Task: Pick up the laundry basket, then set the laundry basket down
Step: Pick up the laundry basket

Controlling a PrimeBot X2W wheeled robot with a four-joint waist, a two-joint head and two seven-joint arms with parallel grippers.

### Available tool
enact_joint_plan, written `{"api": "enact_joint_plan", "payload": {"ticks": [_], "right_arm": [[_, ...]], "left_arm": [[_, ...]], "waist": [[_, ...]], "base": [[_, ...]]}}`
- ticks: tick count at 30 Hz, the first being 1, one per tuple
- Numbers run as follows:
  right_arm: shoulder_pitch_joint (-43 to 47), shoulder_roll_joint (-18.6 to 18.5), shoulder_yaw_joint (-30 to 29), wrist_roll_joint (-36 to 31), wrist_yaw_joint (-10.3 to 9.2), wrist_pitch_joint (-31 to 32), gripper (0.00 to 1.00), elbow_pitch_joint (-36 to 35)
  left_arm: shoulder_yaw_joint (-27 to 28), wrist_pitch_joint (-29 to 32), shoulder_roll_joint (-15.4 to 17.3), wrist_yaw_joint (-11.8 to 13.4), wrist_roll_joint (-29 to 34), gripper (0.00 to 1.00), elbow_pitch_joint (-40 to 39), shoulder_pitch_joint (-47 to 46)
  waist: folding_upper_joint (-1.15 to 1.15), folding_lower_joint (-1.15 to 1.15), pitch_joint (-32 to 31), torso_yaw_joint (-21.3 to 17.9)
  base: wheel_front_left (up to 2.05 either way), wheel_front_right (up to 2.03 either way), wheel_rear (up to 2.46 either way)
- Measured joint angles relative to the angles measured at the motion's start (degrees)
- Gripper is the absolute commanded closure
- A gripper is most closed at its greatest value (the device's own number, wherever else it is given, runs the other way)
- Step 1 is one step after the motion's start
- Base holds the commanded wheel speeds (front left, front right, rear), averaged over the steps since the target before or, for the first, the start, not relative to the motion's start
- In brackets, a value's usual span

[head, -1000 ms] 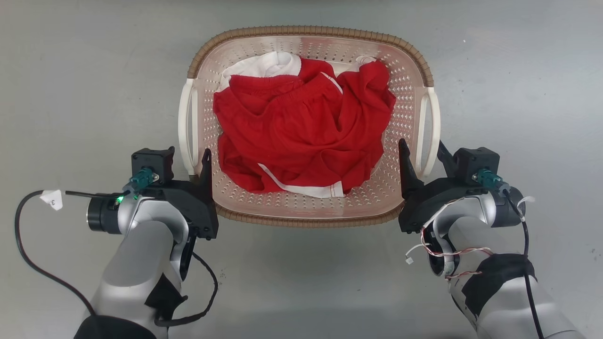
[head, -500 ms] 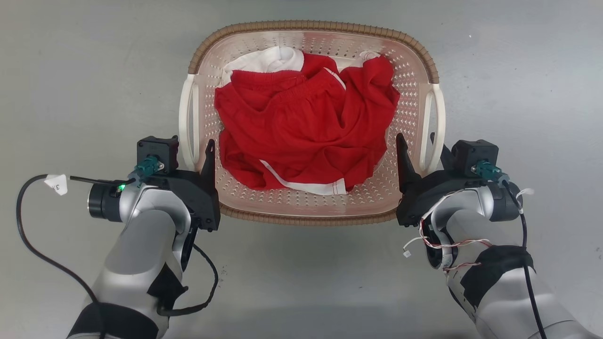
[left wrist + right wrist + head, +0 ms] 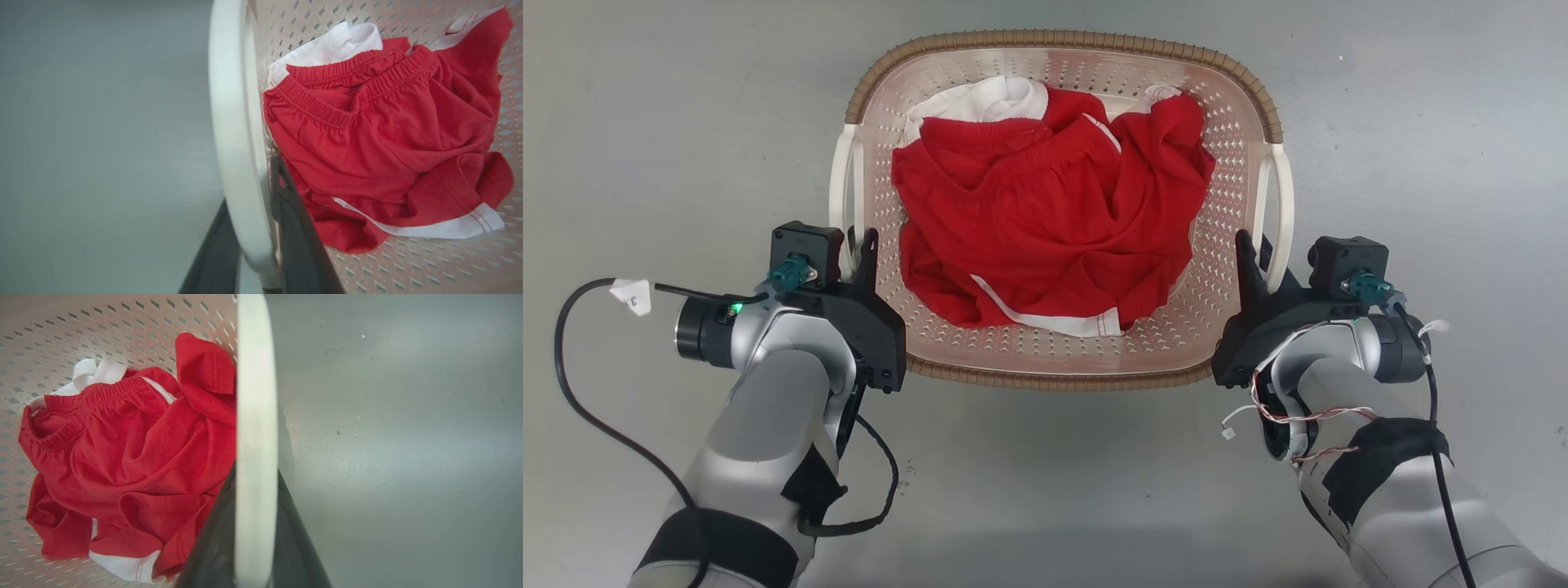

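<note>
The left gripper and right gripper each pinch one of the white loop handles of the pale pink-white perforated plastic laundry basket. It seemingly rests on the grey floor and holds crumpled red-and-white clothes. Uneven lifting could tilt it, and the smooth handles might slip.

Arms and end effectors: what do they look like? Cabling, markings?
Silver-grey forearms with black wraps. Left end effector and right end effector: black, two long fingers, teal connector each. Left arm: looping black cable, white tag, green light. Right: red-white twisted wires.
</note>
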Motion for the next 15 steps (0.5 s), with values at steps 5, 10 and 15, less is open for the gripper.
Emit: {"api": "enact_joint_plan", "payload": {"ticks": [5, 10, 15], "right_arm": [[-0.13, 0.07, 1.19, 1.85, -0.19, 0.08, 1.0, 0.65], [-0.13, 0.07, 2.04, 2.85, -0.19, 0.08, 1.0, 0.93], [-0.12, 0.04, 3.2, 4.22, -0.2, 0.4, 1.0, 1.43]], "left_arm": [[-0.4, 0.05, -0.11, -0.4, 0.0, 1.0, 1.03, -0.1], [-0.78, 0.05, -0.13, -0.4, -0.09, 1.0, 1.42, -0.1], [-1.77, 0.07, -0.11, -0.37, -1.2, 1.0, 1.37, 0.39]], "waist": [[0.0, 0.0, -0.68, -0.06], [0.0, 0.0, -1.69, -0.1], [0.0, 0.0, -3.35, -0.25]], "base": [[0.0, 0.0, 0.0], [0.0, 0.0, 0.0], [0.0, 0.0, 0.0]]}}
